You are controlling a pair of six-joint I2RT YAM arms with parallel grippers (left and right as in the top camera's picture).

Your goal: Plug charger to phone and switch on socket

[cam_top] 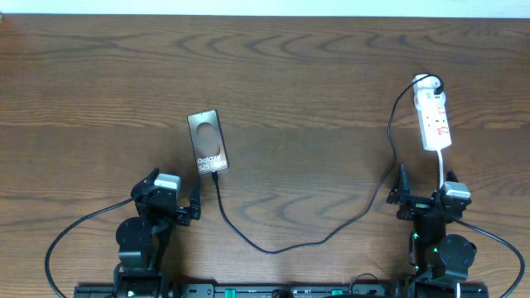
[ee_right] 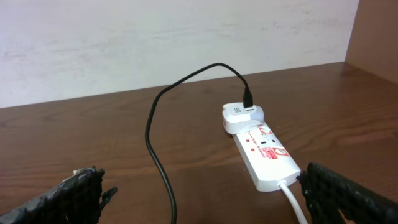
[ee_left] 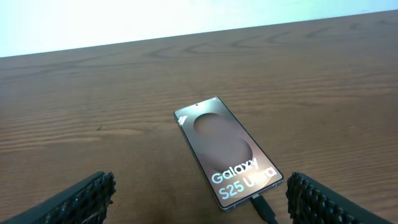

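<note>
Dark wood table [cam_top: 331, 66]: phone [cam_top: 207, 141] flat left of centre, charger [cam_top: 273, 247] tip seemingly seated in its near edge, limp elsewhere, best pinched at that stiff tip; socket [cam_top: 434, 120] far right. Agape and empty: left gripper [ee_left: 199, 202], right gripper [ee_right: 205, 199].

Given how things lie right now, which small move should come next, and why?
Probably ease the right gripper forward toward the socket. The charger tip looks seated in the phone at its lower edge, and that gripper is open, empty and short of the socket.
</note>
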